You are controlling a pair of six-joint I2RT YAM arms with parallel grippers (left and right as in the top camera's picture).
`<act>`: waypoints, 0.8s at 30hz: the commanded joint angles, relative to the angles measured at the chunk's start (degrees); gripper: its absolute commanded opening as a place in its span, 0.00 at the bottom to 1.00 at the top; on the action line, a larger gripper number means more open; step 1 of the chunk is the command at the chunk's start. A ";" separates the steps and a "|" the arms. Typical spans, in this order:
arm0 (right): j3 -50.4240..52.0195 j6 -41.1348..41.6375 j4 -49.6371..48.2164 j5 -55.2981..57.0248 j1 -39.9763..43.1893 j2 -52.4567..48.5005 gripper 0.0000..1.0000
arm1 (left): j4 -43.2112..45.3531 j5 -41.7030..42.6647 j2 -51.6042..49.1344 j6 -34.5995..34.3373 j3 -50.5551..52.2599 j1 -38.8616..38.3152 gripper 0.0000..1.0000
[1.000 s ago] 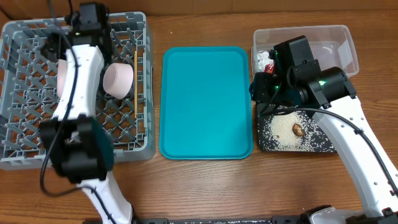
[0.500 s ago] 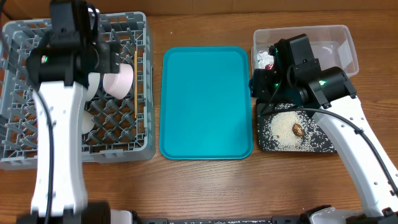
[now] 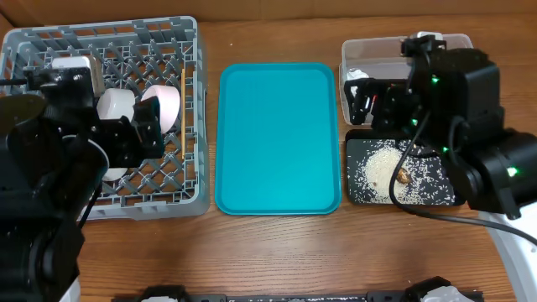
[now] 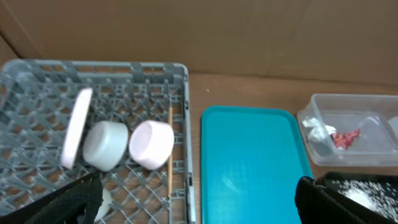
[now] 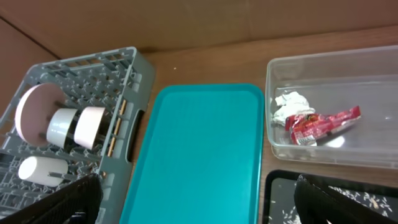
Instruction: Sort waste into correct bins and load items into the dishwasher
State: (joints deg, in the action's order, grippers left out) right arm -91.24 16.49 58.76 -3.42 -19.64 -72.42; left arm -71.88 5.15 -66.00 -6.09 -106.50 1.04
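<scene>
The grey dish rack [image 3: 189, 50] holds a white plate on edge [image 4: 76, 127], a white cup [image 4: 106, 144], a small white bowl [image 4: 152, 143] and wooden chopsticks [image 4: 169, 149]. Another white item [image 5: 40, 169] lies lower in the rack. The red-and-white wrapper [image 5: 320, 124] lies in the clear tub [image 5: 373, 68]. Rice [image 3: 382, 172] and a brown lump [image 3: 404, 175] lie in the black tray [image 3: 357, 197]. My left gripper [image 4: 199, 199] and right gripper [image 5: 196, 196] are both open, empty and raised high. No metal bowl shows.
The teal tray [image 3: 278, 138] lies bare between the rack and the bins. Both arms sit close under the overhead camera and hide parts of the rack, tub and black tray. A cardboard wall stands behind the table.
Both arms have risen toward the overhead camera. The left arm left the rack's back and now hides part of it from the overhead camera. The right arm lifted off the bins.
</scene>
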 commanded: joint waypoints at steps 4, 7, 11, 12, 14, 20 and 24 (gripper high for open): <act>-0.55 -0.42 4.52 0.76 -0.22 -1.25 1.00 | -1.97 2.14 -2.64 -2.29 0.24 -0.11 1.00; -0.55 -0.42 5.03 0.79 -0.22 -1.25 1.00 | -2.03 2.14 -3.65 -2.29 0.24 -0.11 1.00; -0.55 -0.50 6.34 0.87 -0.22 -1.22 1.00 | -2.05 2.14 -4.83 -2.29 0.24 -0.11 1.00; -0.57 -0.50 6.34 1.31 -0.15 -1.07 1.00 | -2.05 2.14 -5.20 -2.29 0.24 -0.11 1.00; -0.57 -0.74 6.32 2.64 -0.04 -0.28 1.00 | -2.05 2.16 -5.86 -2.29 0.24 -0.11 1.00; -0.31 -12.22 2.23 3.41 0.15 5.66 1.00 | -2.05 2.14 -8.17 -2.27 0.24 -0.11 1.00; 3.93 -19.65 -4.74 3.39 2.51 13.03 1.00 | -2.05 2.14 -9.94 -2.29 0.24 -0.11 1.00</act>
State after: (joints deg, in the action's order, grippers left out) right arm -90.02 4.75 56.47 -1.04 -19.14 -65.45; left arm -73.97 6.46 -74.72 -7.57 -106.32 1.04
